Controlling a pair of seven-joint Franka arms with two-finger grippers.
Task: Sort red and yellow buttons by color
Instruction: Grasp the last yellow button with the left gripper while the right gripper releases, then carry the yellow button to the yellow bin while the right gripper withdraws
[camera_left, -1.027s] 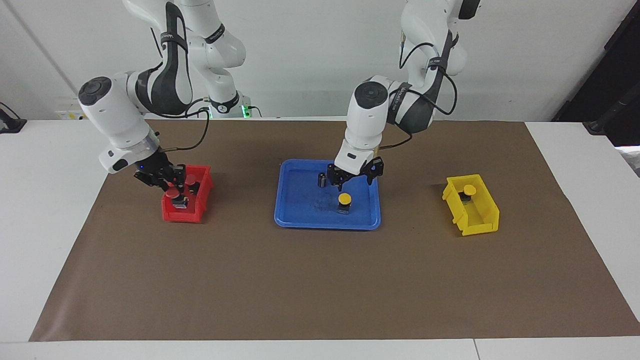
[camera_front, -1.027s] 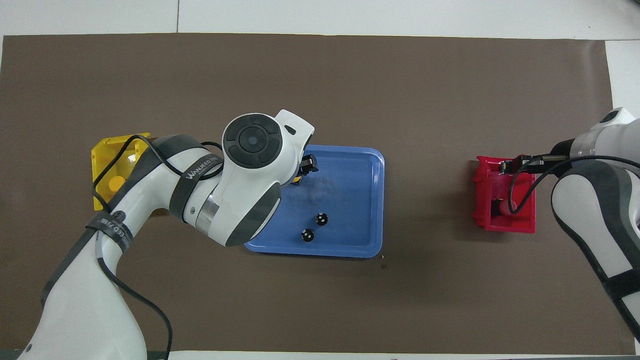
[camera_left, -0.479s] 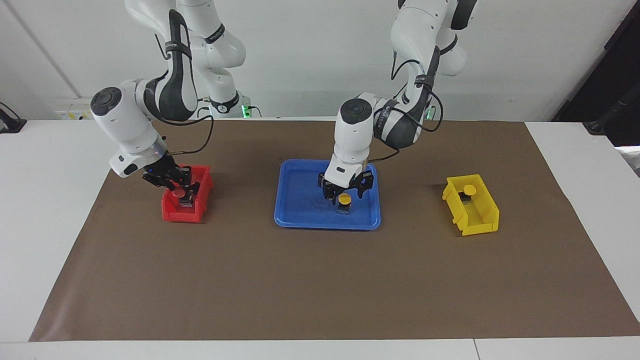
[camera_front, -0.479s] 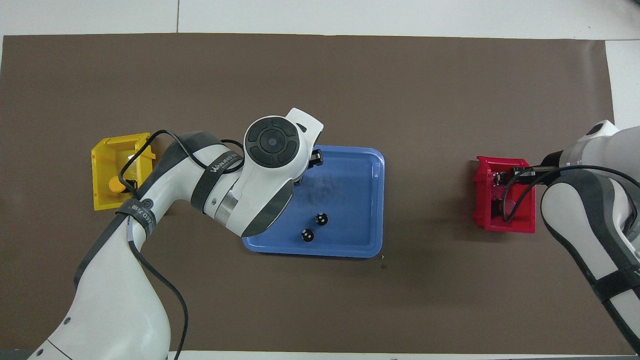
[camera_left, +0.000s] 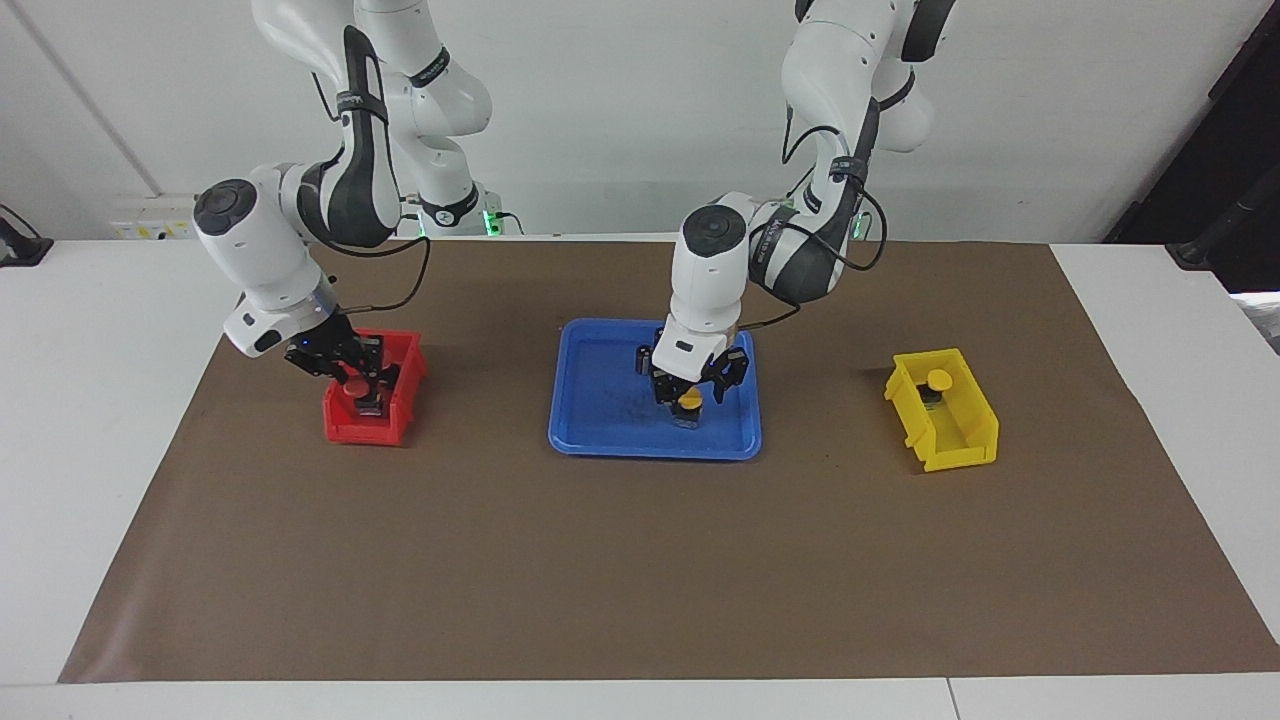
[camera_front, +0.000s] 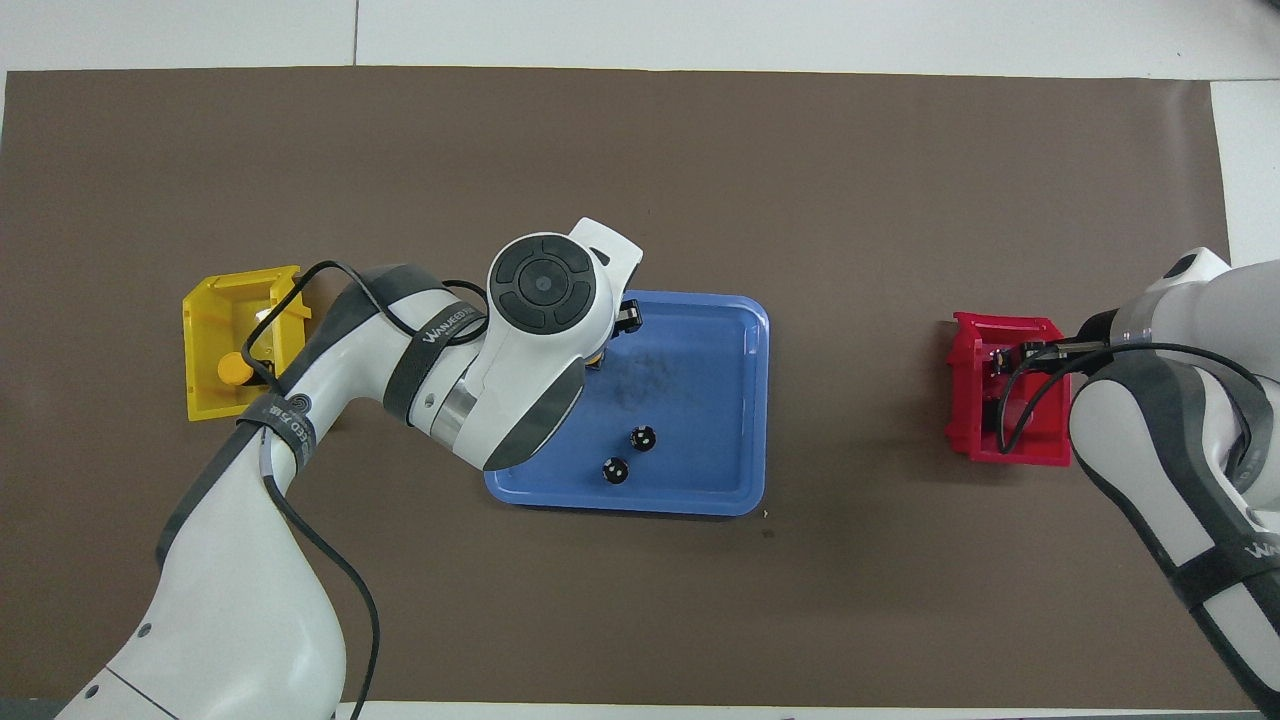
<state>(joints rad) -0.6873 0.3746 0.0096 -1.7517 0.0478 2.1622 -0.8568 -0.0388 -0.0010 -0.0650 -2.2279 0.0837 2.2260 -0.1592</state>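
Note:
A yellow button (camera_left: 689, 400) stands in the blue tray (camera_left: 600, 440), at its side toward the left arm's end. My left gripper (camera_left: 688, 393) is down right over it, straddling its cap. From overhead the left arm hides that button. Another yellow button (camera_left: 938, 379) sits in the yellow bin (camera_left: 945, 440), also seen from overhead as a yellow button (camera_front: 232, 370). My right gripper (camera_left: 355, 375) is low inside the red bin (camera_left: 365, 430), shut on a red button (camera_left: 354, 387) by its body, cap up.
Two small dark cylinders (camera_front: 644, 437) (camera_front: 615, 470) stand in the blue tray (camera_front: 740, 400), on its side nearer the robots. The red bin (camera_front: 965, 400) and yellow bin (camera_front: 215, 300) sit at the two ends of the brown mat.
My left gripper has come down from above the tray onto the yellow button and narrowed. My right gripper has sunk a little deeper into the red bin with the red button.

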